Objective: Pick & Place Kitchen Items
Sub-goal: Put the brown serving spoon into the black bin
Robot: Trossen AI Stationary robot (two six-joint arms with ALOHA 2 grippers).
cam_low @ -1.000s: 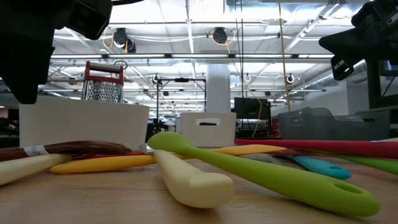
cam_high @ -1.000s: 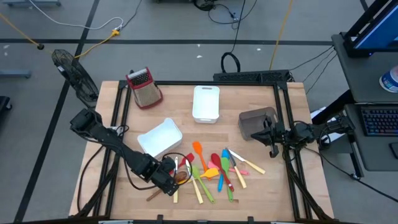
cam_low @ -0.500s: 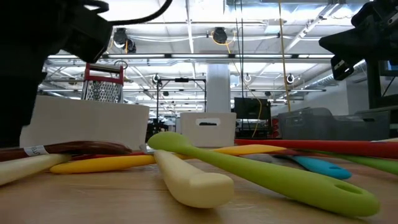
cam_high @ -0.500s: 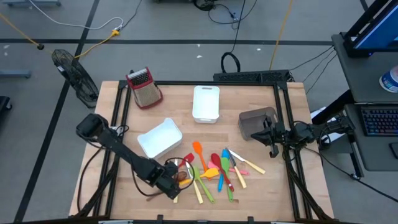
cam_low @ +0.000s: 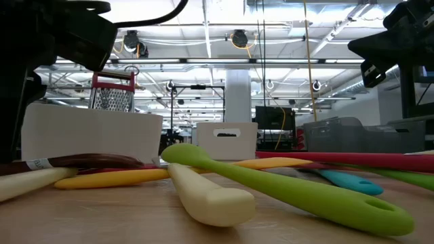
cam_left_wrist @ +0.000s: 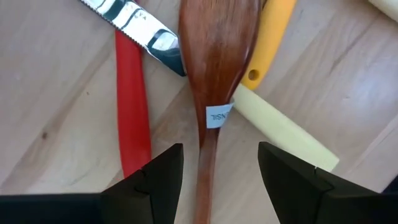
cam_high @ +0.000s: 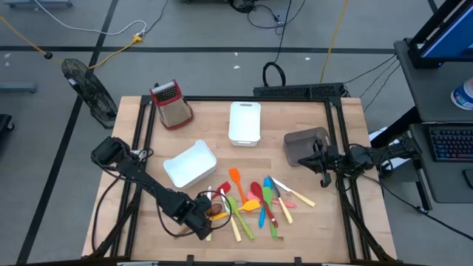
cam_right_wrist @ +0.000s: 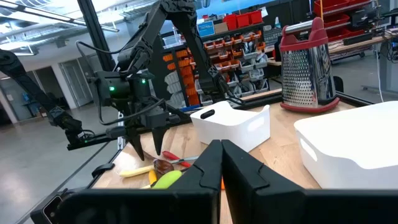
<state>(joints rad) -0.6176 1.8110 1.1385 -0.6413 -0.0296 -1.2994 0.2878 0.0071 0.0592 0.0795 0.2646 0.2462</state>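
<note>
The kitchen items (cam_high: 255,203) lie in a loose pile on the wooden table's near middle. At the pile's left end lies a brown wooden spoon (cam_left_wrist: 214,62) with a small white label. It rests across a cream handle (cam_left_wrist: 280,127), beside a red spatula (cam_left_wrist: 134,124) and a yellow utensil (cam_left_wrist: 270,37). My left gripper (cam_left_wrist: 219,180) points down over the spoon's handle (cam_left_wrist: 207,162), open, one finger on each side and clear of it; it also shows as my left gripper (cam_high: 198,222). My right gripper (cam_high: 323,164) waits shut at the table's right edge.
A white bin (cam_high: 189,164) stands just beyond the left gripper, a second white bin (cam_high: 244,122) at the far middle and a grey bin (cam_high: 305,145) at the right. A metal grater with a red top (cam_high: 171,103) stands at the far left. Green (cam_low: 291,193) and cream (cam_low: 207,196) utensils lie nearest the front edge.
My left gripper has come down over the left end of the pile, drifting a little toward the table's near edge, with its fingers the same distance apart. The utensils have kept their places.
</note>
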